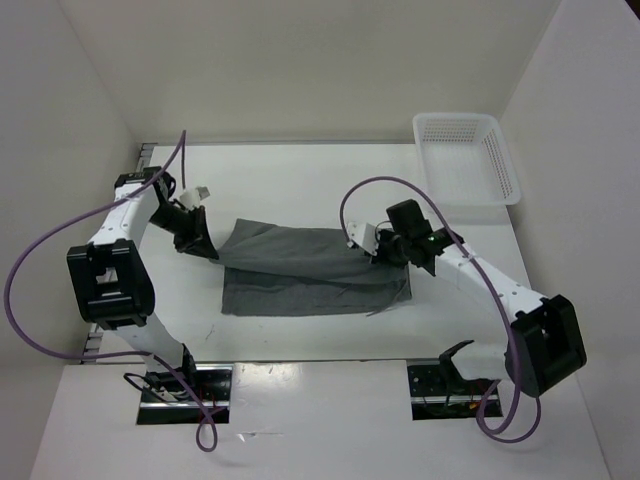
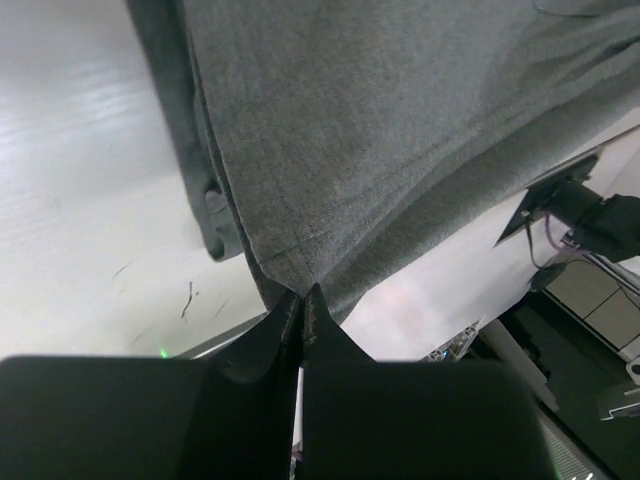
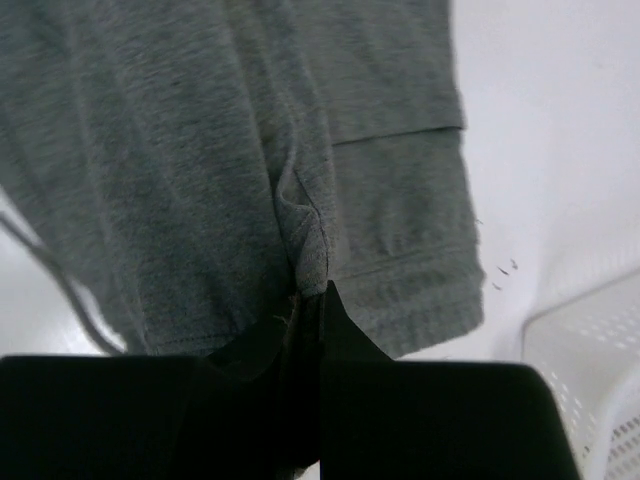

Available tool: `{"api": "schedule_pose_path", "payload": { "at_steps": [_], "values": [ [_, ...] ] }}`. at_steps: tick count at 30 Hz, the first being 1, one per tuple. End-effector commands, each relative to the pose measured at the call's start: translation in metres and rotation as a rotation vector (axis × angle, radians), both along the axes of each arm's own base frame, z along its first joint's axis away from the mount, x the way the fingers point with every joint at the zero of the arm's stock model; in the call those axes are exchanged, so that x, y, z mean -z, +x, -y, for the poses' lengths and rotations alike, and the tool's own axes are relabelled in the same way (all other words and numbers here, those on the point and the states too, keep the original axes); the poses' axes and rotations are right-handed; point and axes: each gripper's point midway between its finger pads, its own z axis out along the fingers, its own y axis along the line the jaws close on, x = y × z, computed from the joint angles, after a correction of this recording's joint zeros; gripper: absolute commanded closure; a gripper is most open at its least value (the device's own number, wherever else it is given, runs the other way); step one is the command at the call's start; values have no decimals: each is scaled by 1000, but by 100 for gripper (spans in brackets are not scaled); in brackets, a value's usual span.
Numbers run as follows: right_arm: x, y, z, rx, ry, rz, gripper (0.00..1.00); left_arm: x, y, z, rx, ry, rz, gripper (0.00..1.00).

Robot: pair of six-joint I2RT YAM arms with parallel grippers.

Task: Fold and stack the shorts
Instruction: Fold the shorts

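A: Left end effector?
B: Closed to a sliver, tips pinching a hemmed corner of the shorts. Grey cloth fanning away from the tips toward 12 o'clock in the left wrist view, a second layer hanging at 10 o'clock.
A: Right end effector?
B: Closed too, gripping a puckered fold of the same fabric. Hem band just beside the grip, toward 3 o'clock in the right wrist view.
A: And seen from above?
B: Left grip at the 9 o'clock end of the garment, right grip at the 3 o'clock end. Shorts spread lengthwise across the middle of the bench, in 2 layers: lighter upper layer drawn between the 2 grips, darker lower layer flat on the surface toward 6 o'clock.
A: Anything else around?
B: White perforated basket at the 1 o'clock corner of the bench, well apart from the shorts.
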Motion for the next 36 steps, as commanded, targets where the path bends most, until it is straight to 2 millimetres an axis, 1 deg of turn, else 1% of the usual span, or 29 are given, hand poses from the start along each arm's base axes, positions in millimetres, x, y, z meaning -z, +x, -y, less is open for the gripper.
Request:
{"api": "schedule_pose_path", "payload": {
  "at_steps": [1, 3, 5, 6, 7, 8, 9, 11, 12, 13, 14, 15, 16, 17, 18, 19, 20, 22, 23, 24, 25, 26, 27, 28, 29, 31, 32, 33, 36],
  "values": [
    [7, -32, -4, -146, -56, -36, 100, -1, -22, -9, 2, 70, -53, 100],
    [7, -39, -8, -179, -59, -47, 99, 7, -32, -6, 30, 89, -102, 100],
    [15, -56, -11, -219, -83, -94, 91, 18, -48, -3, 57, 109, -172, 100],
    [17, -64, -12, -248, -96, -102, 87, 21, -56, 3, 90, 118, -198, 100],
    [24, -74, -10, -262, -114, -137, 84, 26, -63, 3, 111, 143, -219, 100],
    [24, -78, -12, -288, -126, -123, 80, 33, -67, 5, 132, 157, -236, 99],
    [27, -85, -8, -301, -144, -129, 76, 38, -77, 9, 167, 170, -265, 97],
    [28, -92, -3, -327, -170, -131, 73, 41, -79, 12, 187, 183, -262, 97],
    [28, -97, -1, -333, -182, -127, 69, 41, -79, 12, 187, 183, -261, 97],
    [29, -101, 2, -334, -185, -132, 64, 44, -82, 12, 200, 195, -271, 97],
    [28, -103, 4, -342, -191, -136, 53, 44, -82, 12, 201, 195, -271, 96],
    [26, -102, 5, -337, -194, -123, 44, 45, -83, 11, 213, 215, -271, 96],
    [24, -102, 7, -332, -204, -125, 32, 47, -87, 9, 216, 226, -284, 96],
    [17, -99, 4, -306, -184, -119, 29, 51, -88, 6, 219, 245, -288, 96],
    [12, -96, 3, -280, -176, -110, 27, 51, -88, 6, 219, 246, -288, 96],
    [7, -94, 1, -252, -155, -107, 29, 53, -92, 4, 222, 253, -300, 96],
    [-9, -80, -7, -213, -105, -74, 30, 51, -92, 4, 220, 254, -290, 96],
    [-23, -66, -9, -83, 13, -115, 32, 53, -93, 6, 219, 245, -291, 96],
    [-35, -57, -12, -37, 63, -117, 32, 53, -92, 8, 218, 235, -290, 96],
    [-37, -53, -10, 57, 119, -162, 32, 53, -92, 8, 218, 235, -290, 96],
    [-33, -54, -15, 77, 155, -226, 34, 52, -92, 9, 217, 224, -289, 96],
    [-39, -50, -18, 114, 195, -251, 36, 53, -95, 9, 218, 223, -298, 96],
    [-38, -49, -11, 205, 239, -315, 36, 55, -95, 9, 219, 222, -307, 95],
    [-41, -51, -15, 225, 296, -369, 38, 56, -93, 9, 218, 223, -298, 95],
    [-43, -46, -14, 265, 329, -405, 38, 55, -93, 11, 217, 214, -297, 95],
    [-44, -47, -1, 381, 385, -506, 38, 54, -93, 11, 216, 215, -288, 95],
    [-47, -49, -4, 376, 415, -561, 38, 56, -93, 11, 215, 215, -287, 95],
    [-44, -59, -1, 398, 404, -623, 38, 57, -93, 11, 215, 215, -287, 95],
    [-49, -53, 9, 418, 410, -606, 38, 56, -90, 13, 201, 192, -277, 95]
  ]
}}
